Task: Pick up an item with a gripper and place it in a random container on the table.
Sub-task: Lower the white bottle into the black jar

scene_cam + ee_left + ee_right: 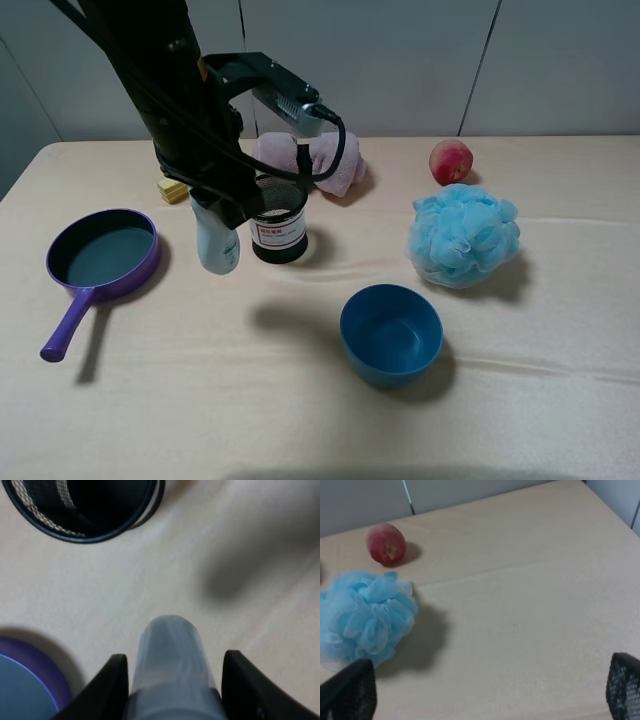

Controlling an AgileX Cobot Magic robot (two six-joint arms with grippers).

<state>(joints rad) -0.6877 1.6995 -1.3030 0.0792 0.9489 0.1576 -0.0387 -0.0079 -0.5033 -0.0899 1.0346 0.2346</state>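
A small white plastic bottle with a pale blue label (217,246) hangs upright, gripped near its top by the left black robot gripper (214,214). Its cap is hidden between the jaws. The wrist view shows the black jaws pressed against both sides of the bottle. It appears lifted off the wide beige wood-toned counter (200,400). Just beside it, apart and on the side nearer the counter's middle, a black wire-mesh cylindrical cup with a white, red-lettered label (279,226) stands upright, mouth open upward.
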